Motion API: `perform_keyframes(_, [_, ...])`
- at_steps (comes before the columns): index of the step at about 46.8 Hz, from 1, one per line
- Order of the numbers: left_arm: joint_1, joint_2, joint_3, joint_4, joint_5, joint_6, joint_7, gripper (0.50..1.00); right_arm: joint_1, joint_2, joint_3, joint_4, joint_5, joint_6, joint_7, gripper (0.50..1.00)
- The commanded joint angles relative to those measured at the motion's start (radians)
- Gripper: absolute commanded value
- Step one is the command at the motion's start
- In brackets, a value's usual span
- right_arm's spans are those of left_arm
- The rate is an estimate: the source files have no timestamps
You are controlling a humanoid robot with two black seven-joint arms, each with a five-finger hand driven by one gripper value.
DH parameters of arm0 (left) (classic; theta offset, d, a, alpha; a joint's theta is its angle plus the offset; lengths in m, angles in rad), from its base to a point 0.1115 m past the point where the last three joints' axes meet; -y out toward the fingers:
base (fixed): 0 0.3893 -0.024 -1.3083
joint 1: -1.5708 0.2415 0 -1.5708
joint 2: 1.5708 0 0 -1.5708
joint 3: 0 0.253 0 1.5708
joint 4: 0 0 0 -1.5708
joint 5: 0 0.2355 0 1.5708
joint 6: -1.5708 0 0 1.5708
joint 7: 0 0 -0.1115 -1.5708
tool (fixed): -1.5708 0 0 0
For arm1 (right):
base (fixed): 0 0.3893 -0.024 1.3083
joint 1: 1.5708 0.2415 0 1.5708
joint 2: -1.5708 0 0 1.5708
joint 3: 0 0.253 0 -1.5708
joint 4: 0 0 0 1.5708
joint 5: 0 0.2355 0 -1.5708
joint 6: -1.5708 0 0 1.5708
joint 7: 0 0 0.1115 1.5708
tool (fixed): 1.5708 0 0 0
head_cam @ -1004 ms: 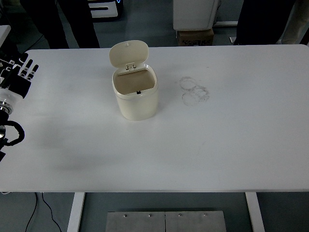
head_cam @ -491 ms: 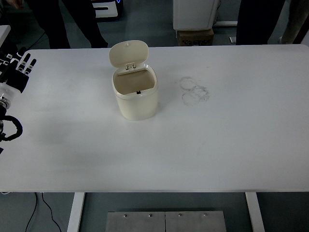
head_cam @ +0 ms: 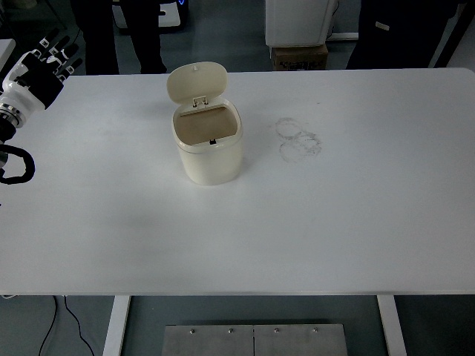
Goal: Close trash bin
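While the left robot hand (head_cam: 41, 68) hovers at the far left corner of the desk (head_cam: 356, 215), its fingers are spread and hold nothing, and it is well apart from the trash bin (head_cam: 209, 141). The right arm is out of view. Further in, the cream bin stands upright left of the desk's middle, toward the far edge, with its lid (head_cam: 197, 81) hinged at the back and standing open, so the brown inside shows. To the right of the bin lie faint ring marks (head_cam: 298, 138) on the desk top, and people's legs show beyond the far edge. By my reading the task is only at the approach: the lid is untouched. The next move seems to call for the hand to travel right to the back of the lid and press it forward and down. Compared with a second ago, the hand has risen and shifted toward the far edge; the bin has not moved.
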Motion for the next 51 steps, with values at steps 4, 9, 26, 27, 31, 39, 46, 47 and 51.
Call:
perform_keyframes(4, [-0.067, 0.042, 0.128, -0.082, 0.001, 0.0, -0.001, 1.0, -0.001, 0.0, 0.0, 0.0, 0.0, 0.0, 0.0, 0.991])
perform_keyframes(9, [-0.119, 0.079, 0.217, -0.15, 0.002, 0.0, 0.001, 1.0, 0.001, 0.0, 0.0, 0.0, 0.0, 0.0, 0.0, 0.991])
perform_keyframes(26, [-0.237, 0.086, 0.286, -0.28, 0.223, -0.002, 0.197, 1.0, -0.001, 0.0, 0.0, 0.0, 0.0, 0.0, 0.0, 0.991])
perform_keyframes(27, [-0.246, 0.086, 0.294, -0.289, 0.229, -0.002, 0.197, 1.0, -0.001, 0.0, 0.0, 0.0, 0.0, 0.0, 0.0, 0.991])
perform_keyframes(31, [-0.288, 0.096, 0.351, -0.319, 0.246, -0.005, 0.197, 1.0, 0.001, 0.0, 0.0, -0.001, 0.0, 0.0, 0.0, 0.991])
perform_keyframes(39, [-0.374, 0.097, 0.452, -0.366, 0.248, -0.014, 0.197, 1.0, -0.001, 0.0, 0.0, 0.0, 0.0, 0.0, 0.0, 0.991])
perform_keyframes(46, [-0.484, 0.091, 0.582, -0.421, 0.249, -0.083, 0.203, 1.0, 0.001, 0.0, 0.0, 0.0, 0.0, 0.0, 0.0, 0.991])
perform_keyframes(47, [-0.495, 0.09, 0.593, -0.422, 0.249, -0.095, 0.203, 1.0, 0.001, 0.0, 0.0, 0.0, 0.0, 0.0, 0.0, 0.991])
perform_keyframes(51, [-0.533, 0.085, 0.644, -0.422, 0.254, -0.137, 0.205, 1.0, -0.001, 0.0, 0.0, 0.0, 0.0, 0.0, 0.0, 0.991])
